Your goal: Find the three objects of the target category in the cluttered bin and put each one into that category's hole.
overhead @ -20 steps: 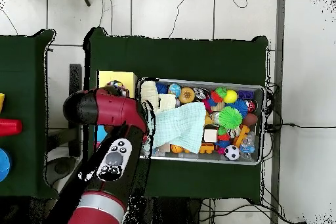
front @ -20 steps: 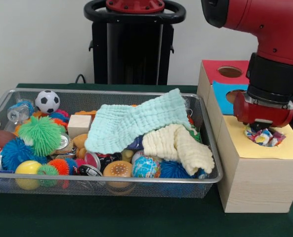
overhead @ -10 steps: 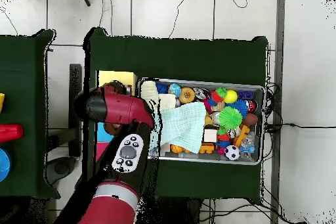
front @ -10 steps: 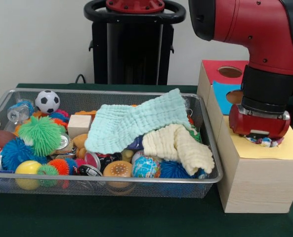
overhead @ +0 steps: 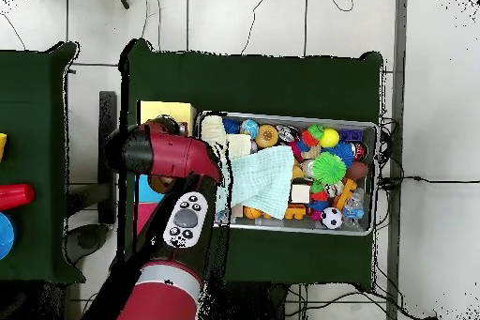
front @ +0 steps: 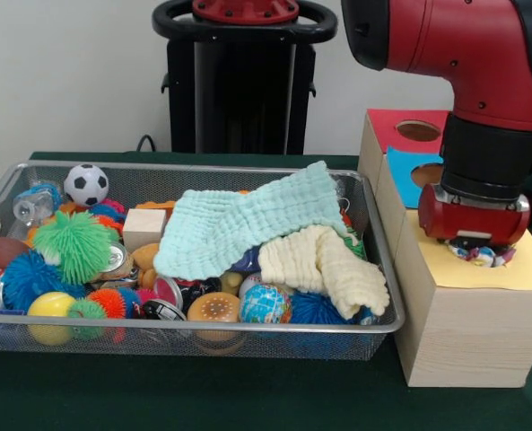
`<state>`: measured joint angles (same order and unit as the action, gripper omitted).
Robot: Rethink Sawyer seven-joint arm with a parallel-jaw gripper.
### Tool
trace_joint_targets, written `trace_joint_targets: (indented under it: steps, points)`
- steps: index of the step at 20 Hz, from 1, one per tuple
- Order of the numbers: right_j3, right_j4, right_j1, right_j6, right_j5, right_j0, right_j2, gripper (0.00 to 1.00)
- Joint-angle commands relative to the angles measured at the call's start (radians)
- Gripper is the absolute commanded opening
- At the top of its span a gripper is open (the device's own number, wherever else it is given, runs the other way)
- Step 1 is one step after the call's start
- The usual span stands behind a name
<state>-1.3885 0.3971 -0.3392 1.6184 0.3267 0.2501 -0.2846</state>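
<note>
pincer (front: 476,244) sits low over the yellow-topped box (front: 467,310), right of the wire mesh bin (front: 185,337) on the green tabletop (front: 203,395). a polka-dot cloth bundle (front: 478,255) peeks out directly under it at the hole. can't tell if the pincer is spread or pinching. mint cloth (front: 248,224) and cream cloth (front: 324,265) lie in the bin.

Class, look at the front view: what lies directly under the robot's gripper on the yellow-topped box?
A polka-dot cloth bundle peeks out beneath the gripper, on the yellow-topped box. The hole and the bundle's remainder are covered.
</note>
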Motion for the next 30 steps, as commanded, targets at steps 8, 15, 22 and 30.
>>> trace_joint_targets:
  steps: [8, 15, 22, 30]
  points:
    - [0.03, -0.023, -0.08, 0.22, 0.366, 0.029, -0.023, 0.0]
    - [0.063, -0.017, -0.103, 0.218, 0.383, 0.032, -0.033, 0.0]
    - [0.073, -0.011, -0.105, 0.178, 0.245, 0.01, 0.017, 0.0]
    - [0.051, -0.038, -0.109, 0.159, 0.118, 0.002, 0.024, 0.0]
